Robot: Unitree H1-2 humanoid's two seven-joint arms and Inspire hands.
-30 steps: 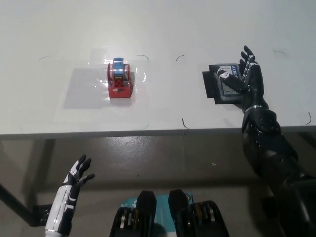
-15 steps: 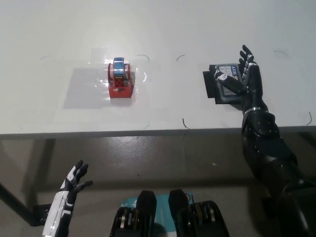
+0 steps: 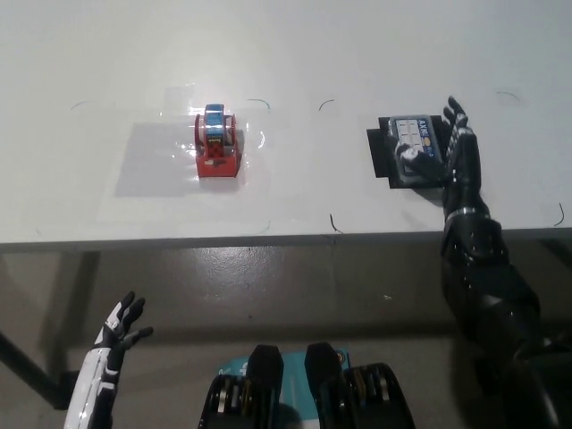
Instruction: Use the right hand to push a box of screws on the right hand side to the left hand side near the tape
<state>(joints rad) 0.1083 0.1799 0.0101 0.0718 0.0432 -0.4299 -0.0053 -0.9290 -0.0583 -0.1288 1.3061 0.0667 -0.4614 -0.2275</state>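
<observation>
- A dark box of screws (image 3: pixel 407 152) is lying flat on the right side of the white table (image 3: pixel 295 54), its blue-and-white label facing up and a black mat sticking out from under its left edge.
- A red tape dispenser (image 3: pixel 217 146), holding a blue roll upright in its cradle, is sitting on the table's left half, well apart from the box.
- The black right hand (image 3: pixel 460 161) is resting against the box's right edge, fingers extended.

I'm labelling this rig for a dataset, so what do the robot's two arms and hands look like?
The right hand is black with slim jointed fingers, on a bulky, segmented glossy black arm. The left hand has dark fingers with white patches, on a slim white forearm. No cables or printed markings can be made out.
</observation>
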